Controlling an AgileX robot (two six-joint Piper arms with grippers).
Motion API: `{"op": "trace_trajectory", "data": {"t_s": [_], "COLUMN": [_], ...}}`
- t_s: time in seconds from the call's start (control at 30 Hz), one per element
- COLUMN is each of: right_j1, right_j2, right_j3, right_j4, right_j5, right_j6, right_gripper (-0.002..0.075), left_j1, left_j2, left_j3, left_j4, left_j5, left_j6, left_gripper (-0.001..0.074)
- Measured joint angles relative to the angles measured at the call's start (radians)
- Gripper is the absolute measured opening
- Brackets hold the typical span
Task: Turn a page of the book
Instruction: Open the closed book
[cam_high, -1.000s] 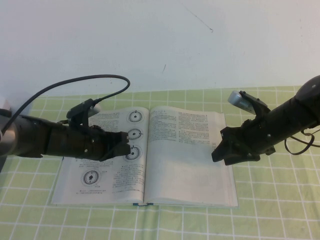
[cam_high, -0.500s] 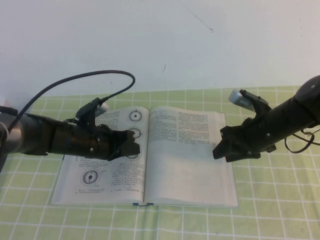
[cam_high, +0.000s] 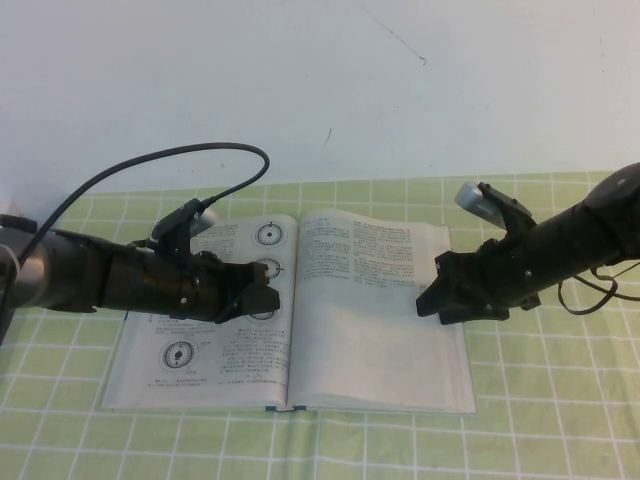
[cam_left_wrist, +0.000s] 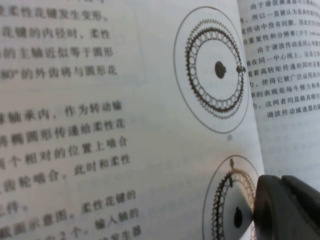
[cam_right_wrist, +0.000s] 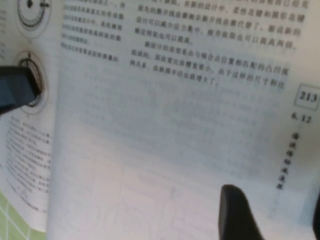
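Observation:
The book (cam_high: 290, 310) lies open and flat on the green checked cloth. Its right-hand page (cam_high: 370, 290) shows text columns face up and fills the right wrist view (cam_right_wrist: 175, 125). The left leaf (cam_high: 215, 340) carries small circle diagrams. My left gripper (cam_high: 270, 297) is shut and empty, with its tip on the left leaf beside a circle diagram near the gutter (cam_left_wrist: 272, 192). My right gripper (cam_high: 428, 300) is open and empty, low over the page's outer edge; one finger (cam_right_wrist: 237, 215) shows dark above the paper.
The green checked tablecloth (cam_high: 540, 420) spreads around the book. A white wall stands behind. The left arm's black cable (cam_high: 150, 165) loops above the book's far left. The left gripper's tip also shows in the right wrist view (cam_right_wrist: 17, 90).
My left gripper moved right toward the gutter, then held still on the left leaf. My right gripper slid a little left, further over the page's outer edge.

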Motion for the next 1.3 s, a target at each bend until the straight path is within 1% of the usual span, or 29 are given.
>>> {"op": "trace_trajectory", "data": {"t_s": [0.17, 0.27, 0.57, 0.67, 0.8, 1.07, 1.3], "right_j1": [0.000, -0.004, -0.006, -0.006, -0.006, -0.004, -0.003], "right_j2": [0.026, 0.051, 0.098, 0.103, 0.104, 0.104, 0.065], "right_j3": [-0.002, -0.004, -0.002, -0.002, -0.002, -0.002, -0.002], "right_j4": [0.088, 0.159, 0.442, 0.552, 0.654, 0.677, 0.648], "right_j5": [0.012, 0.042, 0.117, 0.155, 0.208, 0.245, 0.238], "right_j6": [-0.039, -0.093, -0.368, -0.438, -0.495, -0.512, -0.509], "right_gripper": [0.0329, 0.0329, 0.0330, 0.0330, 0.0330, 0.0331, 0.0333], "left_j1": [0.000, 0.002, 0.002, 0.002, 0.002, 0.002, 0.002], "left_j2": [0.001, 0.001, 0.001, 0.001, 0.001, 0.001, 0.001], "left_j3": [0.000, 0.000, 0.000, 0.000, 0.000, 0.000, 0.000], "left_j4": [0.000, 0.000, 0.000, 0.000, 0.000, 0.000, 0.000], "left_j5": [0.000, 0.000, 0.000, 0.000, -0.002, -0.002, 0.000], "left_j6": [0.000, 0.000, -0.001, -0.001, -0.005, -0.002, 0.006], "left_gripper": [-0.0004, -0.0004, -0.0004, -0.0004, -0.0004, -0.0004, -0.0004]}}
